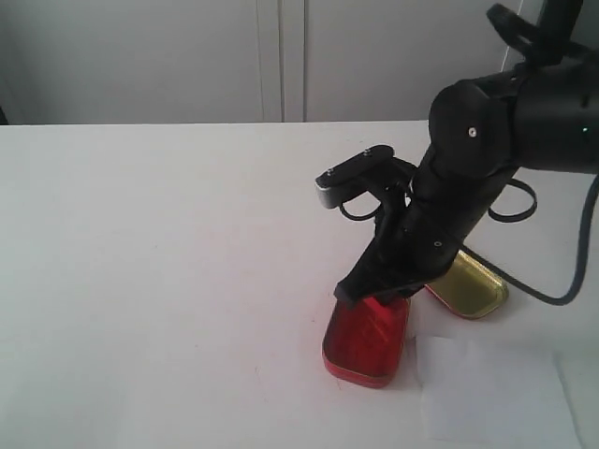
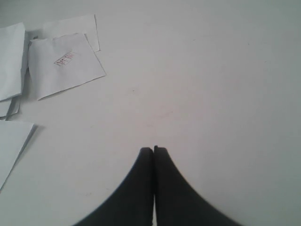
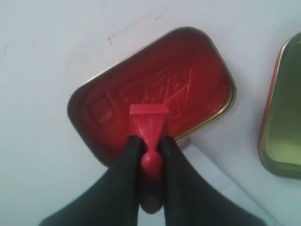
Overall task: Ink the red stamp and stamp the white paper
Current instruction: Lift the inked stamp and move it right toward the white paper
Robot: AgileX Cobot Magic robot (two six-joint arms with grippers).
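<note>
My right gripper (image 3: 149,141) is shut on the knobbed handle of the red stamp (image 3: 149,123). The stamp's square base points down over the red ink-pad tin (image 3: 155,89). I cannot tell whether it touches the ink. In the exterior view the right gripper (image 1: 379,292) stands low over the far end of the tin (image 1: 367,344) and hides the stamp. The white paper (image 1: 491,388) lies just right of the tin, and its corner (image 3: 211,174) shows beside my fingers. My left gripper (image 2: 153,149) is shut and empty above bare table, out of the exterior view.
The tin's gold lid (image 1: 468,285) lies open-side up behind the paper, and again as the lid (image 3: 282,122) in the right wrist view. Several loose white sheets, one with a red imprint (image 2: 66,66), lie near the left gripper. A black cable (image 1: 547,295) trails from the right arm.
</note>
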